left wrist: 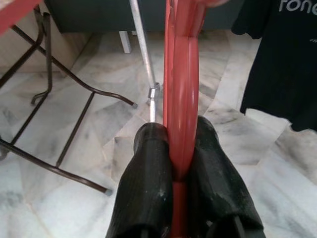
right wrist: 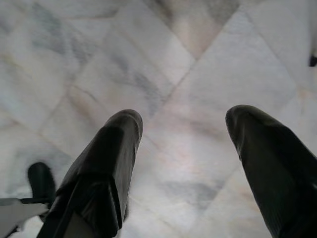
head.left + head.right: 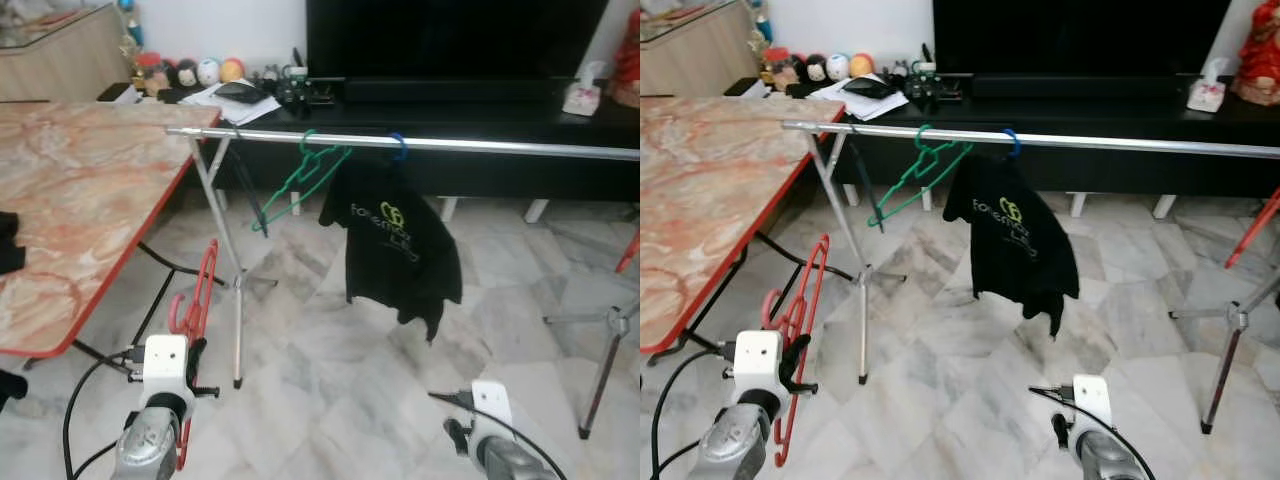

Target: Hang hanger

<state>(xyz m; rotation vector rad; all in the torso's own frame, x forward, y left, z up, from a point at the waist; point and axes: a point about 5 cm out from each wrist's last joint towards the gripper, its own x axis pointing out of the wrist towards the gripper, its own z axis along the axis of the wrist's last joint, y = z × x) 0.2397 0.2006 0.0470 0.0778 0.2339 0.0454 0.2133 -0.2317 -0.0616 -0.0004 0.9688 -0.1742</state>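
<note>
A: Any writing to read here?

B: Only on the black shirt [image 3: 398, 255] hanging from the rail [image 3: 480, 146]. It carries a yellow-green emblem of linked rings, with pale letters beside it.

A: What do the letters say?

B: They begin "Fore", and the rest is too small and creased to make out. The left wrist view catches "fone" in pale letters at the shirt's edge. A second line beneath is unreadable.

A: Anything else?

B: Nothing legible.
</note>
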